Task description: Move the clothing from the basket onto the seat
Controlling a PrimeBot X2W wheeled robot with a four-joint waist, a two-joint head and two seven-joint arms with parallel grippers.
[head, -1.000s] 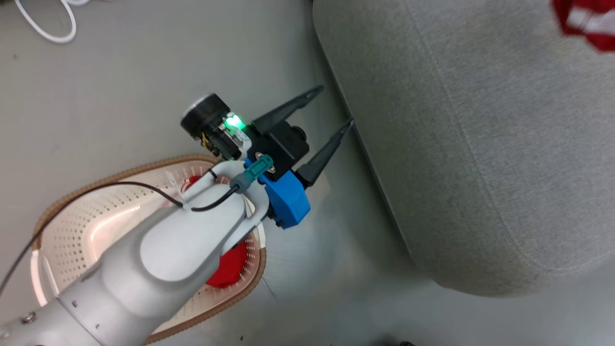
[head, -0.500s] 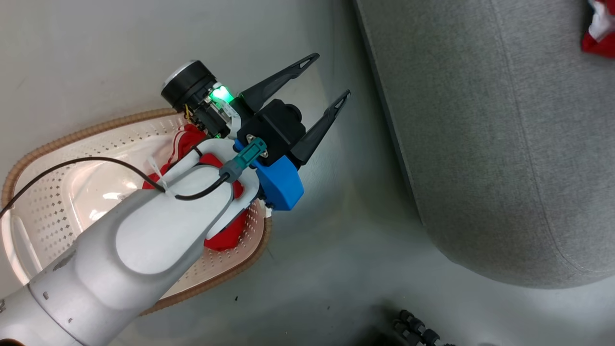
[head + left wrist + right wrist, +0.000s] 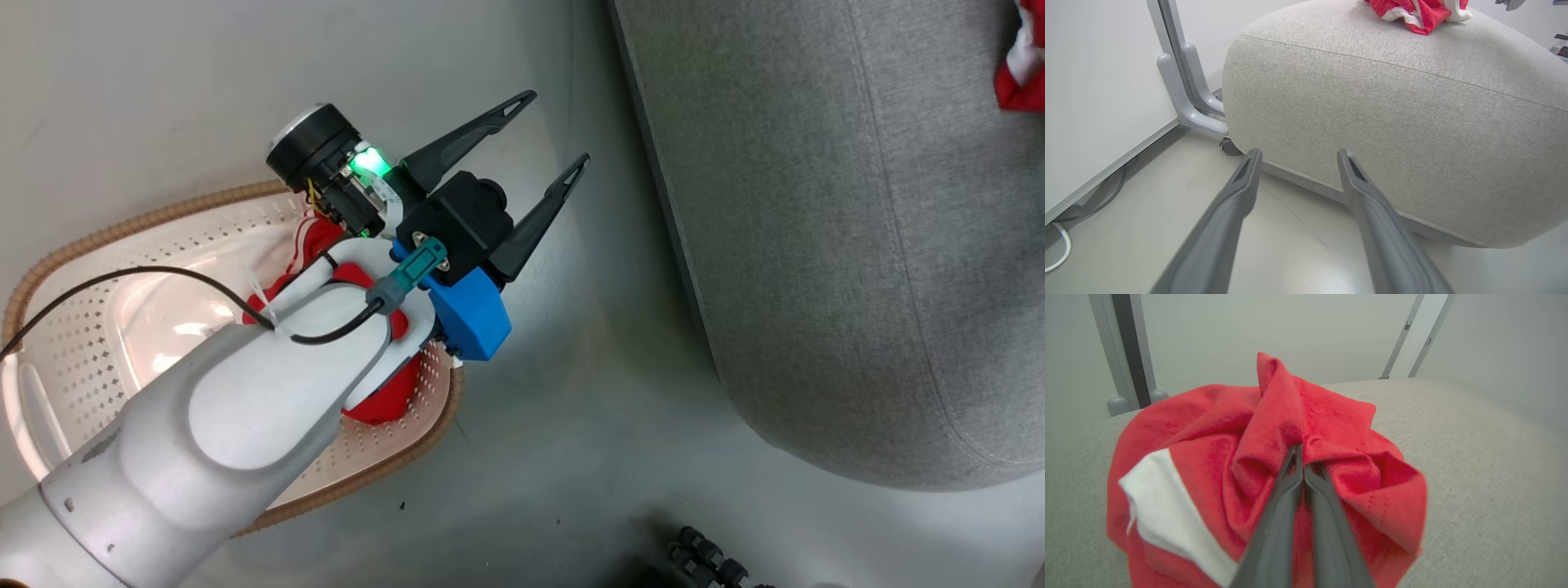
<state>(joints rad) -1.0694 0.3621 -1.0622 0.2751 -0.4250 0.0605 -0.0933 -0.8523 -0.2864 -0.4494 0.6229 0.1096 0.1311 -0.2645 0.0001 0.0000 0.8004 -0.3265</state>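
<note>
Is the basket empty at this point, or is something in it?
Not empty. The head view shows red clothing lying inside the basket, partly covered by the robot's arm.

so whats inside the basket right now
Red clothing lies at the basket's end nearest the seat. The left arm covers most of it, so how many garments cannot be told.
</note>
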